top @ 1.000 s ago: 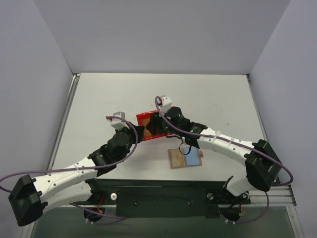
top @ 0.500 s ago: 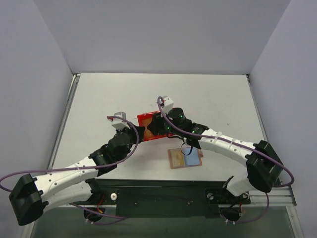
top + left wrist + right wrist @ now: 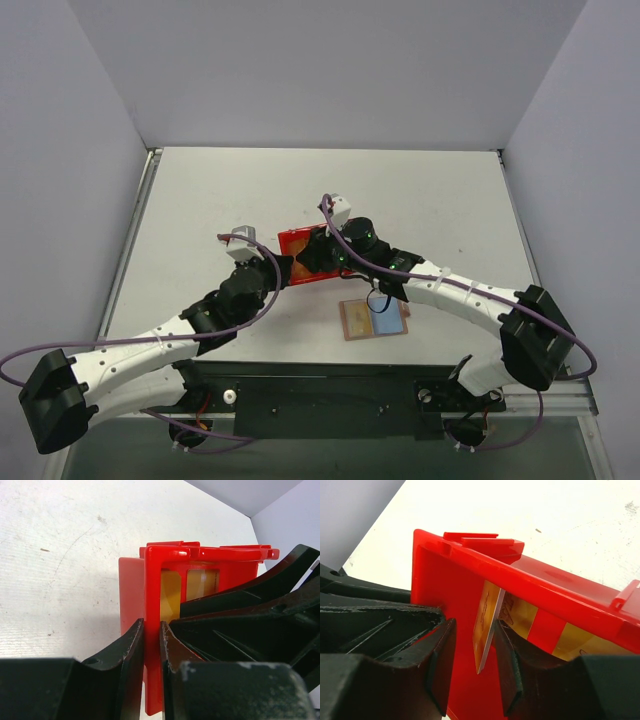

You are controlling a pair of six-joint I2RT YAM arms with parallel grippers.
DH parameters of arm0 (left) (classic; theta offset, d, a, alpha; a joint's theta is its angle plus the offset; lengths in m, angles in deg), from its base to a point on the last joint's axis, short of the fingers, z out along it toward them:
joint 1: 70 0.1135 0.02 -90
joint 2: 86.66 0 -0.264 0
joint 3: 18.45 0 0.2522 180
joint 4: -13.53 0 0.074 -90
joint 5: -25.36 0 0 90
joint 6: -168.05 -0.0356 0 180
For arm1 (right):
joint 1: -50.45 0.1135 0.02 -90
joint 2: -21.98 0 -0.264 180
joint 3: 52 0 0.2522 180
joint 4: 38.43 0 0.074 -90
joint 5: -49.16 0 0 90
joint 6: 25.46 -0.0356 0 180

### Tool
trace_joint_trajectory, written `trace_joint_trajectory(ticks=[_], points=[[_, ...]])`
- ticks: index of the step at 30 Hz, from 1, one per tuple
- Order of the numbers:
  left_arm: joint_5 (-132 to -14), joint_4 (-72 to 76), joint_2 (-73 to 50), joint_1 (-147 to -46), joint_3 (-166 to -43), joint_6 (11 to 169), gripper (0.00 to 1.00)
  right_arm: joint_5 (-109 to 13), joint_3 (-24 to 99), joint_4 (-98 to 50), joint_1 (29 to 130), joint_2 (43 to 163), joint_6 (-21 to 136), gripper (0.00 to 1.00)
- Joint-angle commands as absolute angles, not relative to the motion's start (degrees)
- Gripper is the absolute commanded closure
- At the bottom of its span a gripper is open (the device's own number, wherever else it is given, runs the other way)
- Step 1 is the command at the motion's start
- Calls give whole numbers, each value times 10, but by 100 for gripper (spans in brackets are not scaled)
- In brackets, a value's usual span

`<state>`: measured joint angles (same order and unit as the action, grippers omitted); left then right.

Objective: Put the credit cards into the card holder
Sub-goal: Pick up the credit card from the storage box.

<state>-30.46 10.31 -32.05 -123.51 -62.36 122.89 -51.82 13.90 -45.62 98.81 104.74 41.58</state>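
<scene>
The worktop has open room beyond and beside the arms. The red bin is held up at centre, hemmed by both arms; the left pincer is clamped on its side wall. The card holder lies unfolded near the front edge, beside the right arm. The credit cards stand edgewise in the red bin; the right pincer, part open, straddles one loosely.

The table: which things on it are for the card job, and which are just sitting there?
For the job:
credit cards
card holder, lying open

Just there:
red bin, with the cards standing in it
table
</scene>
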Motion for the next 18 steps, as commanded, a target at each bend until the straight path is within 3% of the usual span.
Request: trace_joint_trajectory(ticks=[1,18], points=[[-344,199,-326,-1240,-675,1256,100,-553,137,-492,991,1035,408,68],[-345,194,-340,-1238,-676,1254,100,-554,135,-480,991,1051,406,68]])
